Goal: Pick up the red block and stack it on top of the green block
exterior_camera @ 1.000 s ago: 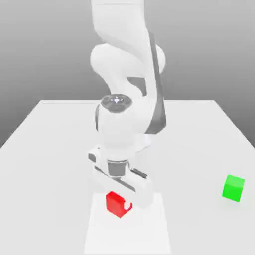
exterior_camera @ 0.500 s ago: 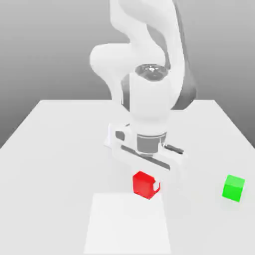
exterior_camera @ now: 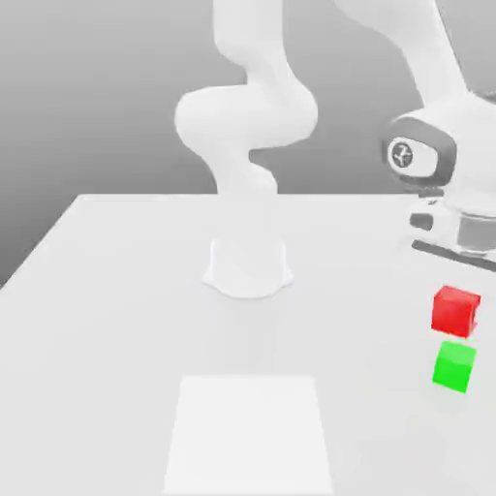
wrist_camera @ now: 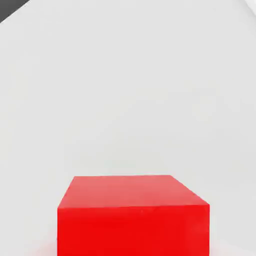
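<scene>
In the exterior view the red block (exterior_camera: 454, 311) hangs in the air at the exterior view's right. It is held under the white hand, and my gripper (exterior_camera: 457, 304) is shut on it. Directly below, with a small gap between them, the green block (exterior_camera: 453, 366) rests on the white table (exterior_camera: 116, 291). The two cubes are roughly lined up and do not touch. Close to the camera in the hand view is the red block (wrist_camera: 132, 215), with the pale table surface behind it.
The arm's round white base (exterior_camera: 248, 267) stands at the middle of the table. A lighter square patch (exterior_camera: 250, 432) lies on the surface near the front edge. The green block sits close to the table's edge on the exterior view's right.
The hand has lifted the red block off the square patch and carried it toward the exterior view's right, ending above the green block. The green block has not moved.
</scene>
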You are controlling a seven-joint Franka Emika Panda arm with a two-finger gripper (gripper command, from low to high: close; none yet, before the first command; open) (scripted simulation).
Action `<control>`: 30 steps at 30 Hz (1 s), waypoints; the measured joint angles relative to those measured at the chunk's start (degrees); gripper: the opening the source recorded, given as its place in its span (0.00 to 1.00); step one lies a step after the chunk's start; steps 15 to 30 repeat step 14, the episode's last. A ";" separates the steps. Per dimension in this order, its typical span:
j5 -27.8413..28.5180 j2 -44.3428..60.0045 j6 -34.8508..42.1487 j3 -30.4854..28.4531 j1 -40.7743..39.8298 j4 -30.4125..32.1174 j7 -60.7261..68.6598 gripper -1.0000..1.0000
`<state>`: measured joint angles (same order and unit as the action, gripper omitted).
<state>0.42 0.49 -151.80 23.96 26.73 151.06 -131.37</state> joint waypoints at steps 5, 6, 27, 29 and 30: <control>3.36 3.93 -3.45 -3.44 -0.48 -0.65 -3.15 0.00; 4.26 4.91 -4.30 -3.72 -0.37 -0.71 -3.82 0.00; 10.39 11.27 -9.67 -6.86 1.75 -0.77 -8.25 1.00; 10.39 11.27 -9.67 -6.86 1.75 -0.77 -8.25 1.00; 10.39 11.27 -9.67 -6.86 1.75 -0.77 -8.25 1.00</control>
